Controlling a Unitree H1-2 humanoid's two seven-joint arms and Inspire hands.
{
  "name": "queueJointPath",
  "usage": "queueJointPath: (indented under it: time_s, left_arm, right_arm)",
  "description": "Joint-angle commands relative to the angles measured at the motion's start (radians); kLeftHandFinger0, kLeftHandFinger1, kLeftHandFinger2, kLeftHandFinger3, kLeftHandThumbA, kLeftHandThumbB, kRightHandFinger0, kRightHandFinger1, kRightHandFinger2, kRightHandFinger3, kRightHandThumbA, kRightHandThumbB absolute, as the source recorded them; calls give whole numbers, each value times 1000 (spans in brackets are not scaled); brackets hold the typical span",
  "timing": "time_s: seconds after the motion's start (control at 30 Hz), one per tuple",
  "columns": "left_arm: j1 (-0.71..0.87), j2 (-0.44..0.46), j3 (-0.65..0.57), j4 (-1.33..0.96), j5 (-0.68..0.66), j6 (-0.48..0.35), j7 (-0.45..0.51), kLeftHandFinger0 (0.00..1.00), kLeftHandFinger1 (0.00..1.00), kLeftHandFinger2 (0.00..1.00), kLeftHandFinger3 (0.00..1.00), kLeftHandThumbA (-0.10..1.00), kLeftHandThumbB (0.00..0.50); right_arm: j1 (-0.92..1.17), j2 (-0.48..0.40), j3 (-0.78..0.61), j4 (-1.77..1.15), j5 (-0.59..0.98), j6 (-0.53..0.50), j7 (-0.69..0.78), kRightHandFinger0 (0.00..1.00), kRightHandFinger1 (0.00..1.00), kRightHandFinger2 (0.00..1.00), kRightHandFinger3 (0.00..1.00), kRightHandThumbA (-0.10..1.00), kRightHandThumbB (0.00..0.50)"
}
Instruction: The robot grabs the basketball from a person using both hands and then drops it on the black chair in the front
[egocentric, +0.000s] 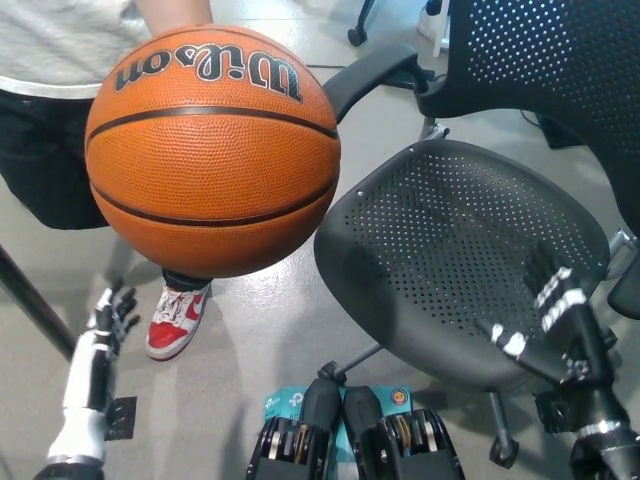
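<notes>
An orange Wilson basketball (212, 150) fills the upper left of the head view, held out by a person (60, 60) whose arm comes down onto its top. My white left hand (108, 318) is low at the left, below the ball and apart from it, fingers spread. At the lower right my black right hand (548, 300) hangs over the seat edge of the black chair (450, 250), also open and holding nothing. The chair's perforated seat is bare and its backrest (540, 70) rises at the upper right.
The person stands at the upper left in a light shirt and dark trousers, with a red and white sneaker (178, 318) on the grey floor. The chair's armrest (372, 75) juts toward the ball. A dark bar (35, 305) crosses the lower left.
</notes>
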Motion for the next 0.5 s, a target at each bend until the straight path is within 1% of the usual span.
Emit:
queueJointPath:
  time_s: [0.0, 0.07, 0.13, 0.2, 0.27, 0.33, 0.4, 0.47]
  left_arm:
    - [11, 20, 57, -187, -66, 14, 26, 1000, 1000, 1000, 1000, 1000, 141]
    - [-2, 26, 75, -238, -74, 48, 26, 1000, 1000, 1000, 1000, 1000, 155]
    - [-7, 26, 92, -284, -81, 83, 30, 1000, 1000, 1000, 1000, 1000, 152]
    - [-21, 30, 108, -329, -82, 94, 31, 1000, 1000, 1000, 1000, 1000, 145]
    - [-35, 32, 125, -378, -86, 135, 38, 1000, 1000, 1000, 1000, 1000, 180]
    - [-49, 35, 136, -409, -84, 159, 42, 1000, 1000, 1000, 1000, 1000, 172]
    - [-67, 41, 140, -415, -78, 163, 39, 1000, 1000, 1000, 1000, 1000, 160]
    - [-81, 44, 141, -420, -77, 175, 37, 1000, 1000, 1000, 1000, 1000, 161]
  right_arm:
    - [-45, 7, -1, -173, 144, 83, 44, 1000, 1000, 1000, 1000, 1000, 297]
    - [-67, 12, 2, -194, 127, 94, 31, 1000, 1000, 1000, 1000, 1000, 287]
    - [-82, 16, 6, -209, 128, 112, 26, 1000, 1000, 1000, 1000, 1000, 290]
    - [-106, 18, 10, -225, 140, 131, 28, 1000, 1000, 1000, 1000, 1000, 292]
    - [-134, 22, 17, -238, 157, 150, 35, 1000, 1000, 1000, 1000, 1000, 295]
    - [-164, 19, 26, -242, 172, 163, 50, 1000, 1000, 1000, 1000, 1000, 303]
    - [-190, 23, 31, -241, 164, 185, 41, 1000, 1000, 1000, 1000, 1000, 348]
    - [-211, 28, 34, -235, 164, 199, 37, 1000, 1000, 1000, 1000, 1000, 366]
